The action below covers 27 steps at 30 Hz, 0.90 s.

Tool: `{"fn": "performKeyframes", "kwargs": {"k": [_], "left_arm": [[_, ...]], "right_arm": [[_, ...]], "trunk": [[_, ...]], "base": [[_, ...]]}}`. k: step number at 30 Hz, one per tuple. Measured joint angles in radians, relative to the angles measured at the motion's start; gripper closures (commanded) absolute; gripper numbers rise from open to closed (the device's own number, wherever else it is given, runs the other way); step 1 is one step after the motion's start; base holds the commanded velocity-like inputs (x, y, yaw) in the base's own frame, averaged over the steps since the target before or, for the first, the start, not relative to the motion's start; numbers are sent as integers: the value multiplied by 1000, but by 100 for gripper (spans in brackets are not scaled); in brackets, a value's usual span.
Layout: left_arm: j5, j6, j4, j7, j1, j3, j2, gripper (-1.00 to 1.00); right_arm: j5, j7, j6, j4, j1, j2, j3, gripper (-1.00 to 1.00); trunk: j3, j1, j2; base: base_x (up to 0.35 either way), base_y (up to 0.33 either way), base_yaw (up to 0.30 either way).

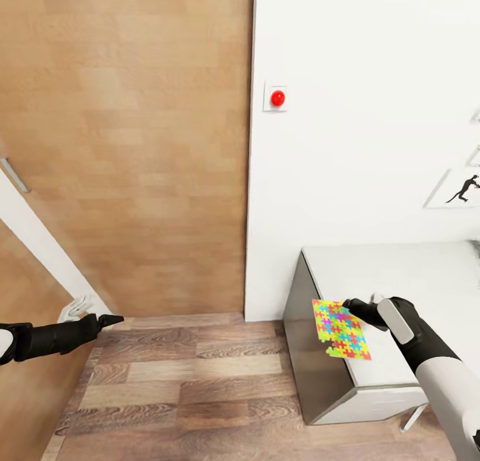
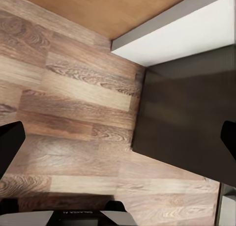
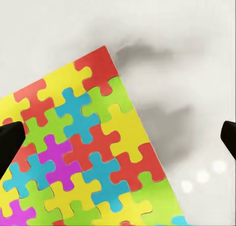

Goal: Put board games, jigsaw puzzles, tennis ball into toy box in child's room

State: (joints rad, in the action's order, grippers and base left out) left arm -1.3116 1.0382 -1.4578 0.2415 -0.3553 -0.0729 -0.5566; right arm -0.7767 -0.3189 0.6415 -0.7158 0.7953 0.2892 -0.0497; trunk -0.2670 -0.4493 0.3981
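A: 1 puzzle (image 1: 341, 329) in sight, lying at the tabletop (image 1: 413, 281) corner nearest the door, its edge jutting past the rim.

B: And the right gripper (image 1: 351, 306)?

A: At the puzzle's far edge; fingers apart in the wrist view, nothing clamped yet.

B: Best approach, I'd judge: pinch the overhanging edge, lift it flat, carry slowly so the thin sheet doesn't slip.

A: Left gripper (image 1: 115, 320) hangs over the floor (image 1: 200, 381), fingers apart, empty.

B: Count?

A: 1 puzzle, 0 board games, 0 balls, 2 grippers.
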Motion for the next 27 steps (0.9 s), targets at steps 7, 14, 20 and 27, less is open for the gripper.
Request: {"fn": "performKeyframes", "kwargs": {"k": [7,14,20,27], "left_arm": [[0,0,0,0,0,1,0,-100],[1,0,0,0,0,2,0,-100],[0,0,0,0,0,1,0,-100],[1,0,0,0,0,1,0,-100]], "right_arm": [[-3,0,3,-71,-8,3,1,-100],[-12,-1,29,-261,-50,4,-1,-100],[-85,22,190,-681,-259,5,102,-100],[-232,465,224,-875,-587,-10,303,-100]], "trunk": [[11,0,0],[21,0,0],[30,0,0],[32,0,0]], "base": [[0,0,-124],[0,0,-124],[0,0,-45],[0,0,-4]]}}
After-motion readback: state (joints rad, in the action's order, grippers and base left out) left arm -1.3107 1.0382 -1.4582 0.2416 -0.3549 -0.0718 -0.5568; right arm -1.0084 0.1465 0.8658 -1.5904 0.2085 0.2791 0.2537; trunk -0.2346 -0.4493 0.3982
